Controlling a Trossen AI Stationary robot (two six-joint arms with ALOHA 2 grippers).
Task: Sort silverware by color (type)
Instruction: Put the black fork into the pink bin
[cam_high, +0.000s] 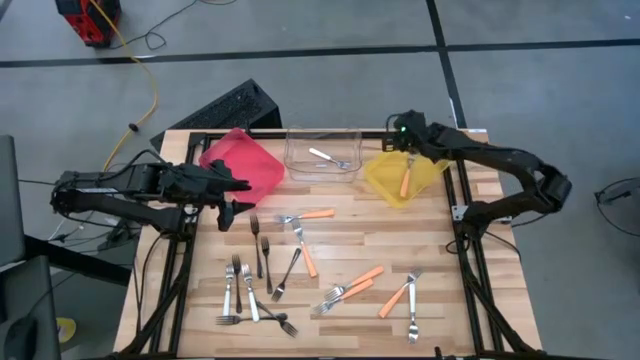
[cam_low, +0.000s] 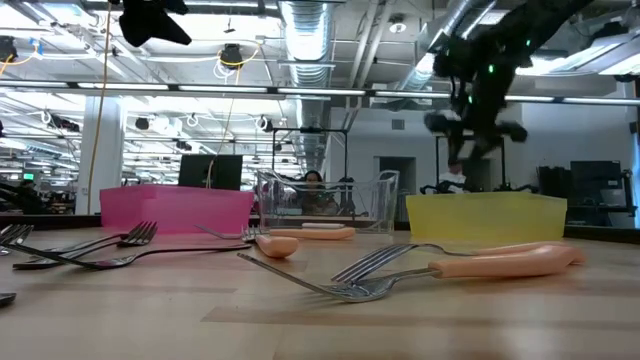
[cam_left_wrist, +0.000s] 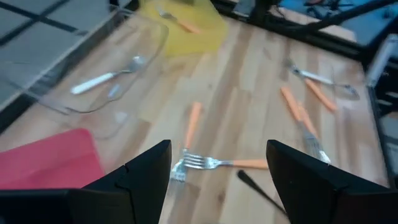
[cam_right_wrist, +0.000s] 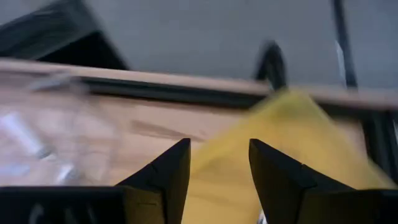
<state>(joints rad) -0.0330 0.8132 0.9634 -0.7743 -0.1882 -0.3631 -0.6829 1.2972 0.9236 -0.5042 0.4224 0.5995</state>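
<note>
Silverware lies scattered over the near half of the wooden table: orange-handled forks (cam_high: 360, 283), dark forks (cam_high: 258, 245) and silver forks (cam_high: 248, 290). Along the far edge stand a red bin (cam_high: 243, 165), a clear bin (cam_high: 322, 152) holding a silver fork (cam_high: 328, 158), and a yellow bin (cam_high: 400, 178) holding an orange-handled fork (cam_high: 405, 180). My left gripper (cam_high: 238, 197) hovers open beside the red bin, left of the orange-handled forks (cam_left_wrist: 217, 163). My right gripper (cam_high: 402, 135) hangs open above the yellow bin's far side (cam_right_wrist: 286, 118), nothing between its fingers.
A black frame (cam_high: 462, 215) runs along the table's edges on both sides. A dark flat object (cam_high: 235, 105) lies on the floor beyond the far edge, with a yellow cable (cam_high: 150, 95). Bare wood (cam_high: 350, 235) shows between the bins and the scattered forks.
</note>
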